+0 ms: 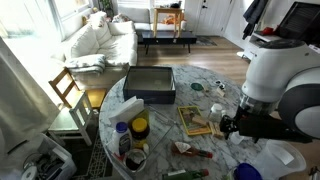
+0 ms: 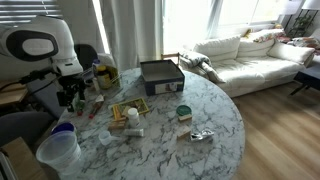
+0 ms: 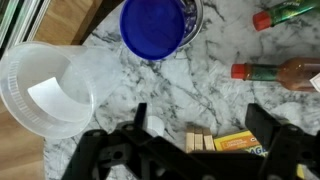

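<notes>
- Closest to the wrist view is the gripper (image 3: 198, 118), at 6 o'clock in the picture. Its two black fingers (image 3: 140, 122) are spread as wide as they go, and it holds nothing.
- Between the fingers, low down, a yellow box (image 3: 235, 142) lies on the marble table (image 3: 180, 85). The fingers do not touch it.
- At 3 o'clock a red sauce bottle (image 3: 285, 72) lies on its side, near the box.
- At 12 o'clock sits a round blue lid (image 3: 155, 25).
- At 9 o'clock a clear plastic tub (image 3: 45, 90) stands at the table's edge, just beside the blue lid.
- In an exterior view the gripper (image 1: 228, 125) hangs low over the table at about 3 o'clock from its middle. A black box (image 1: 150, 83) sits well apart from it, at about 11 o'clock.
- Behind the table, a white sofa (image 2: 240, 55) shows in both exterior views.
</notes>
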Tool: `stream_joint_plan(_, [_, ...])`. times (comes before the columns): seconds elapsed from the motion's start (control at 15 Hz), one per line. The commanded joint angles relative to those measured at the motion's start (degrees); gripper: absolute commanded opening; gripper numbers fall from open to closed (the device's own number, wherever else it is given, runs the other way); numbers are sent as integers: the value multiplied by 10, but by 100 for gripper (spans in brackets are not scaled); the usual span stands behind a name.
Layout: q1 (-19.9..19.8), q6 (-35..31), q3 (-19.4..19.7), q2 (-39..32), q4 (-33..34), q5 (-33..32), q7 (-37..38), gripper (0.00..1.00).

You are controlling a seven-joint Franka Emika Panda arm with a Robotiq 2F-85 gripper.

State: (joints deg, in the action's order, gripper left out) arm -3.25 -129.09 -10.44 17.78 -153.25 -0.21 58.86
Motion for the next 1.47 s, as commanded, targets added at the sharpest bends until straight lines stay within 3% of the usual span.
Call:
stream_joint_plan(0.0, [9,1,9,0,0,-3,3,100])
stream_joint_plan(0.67, [13,-115,48,-141,22,128,183,100])
stream_joint_plan(1.4, [52,-211,47,-239,47,302,371,100])
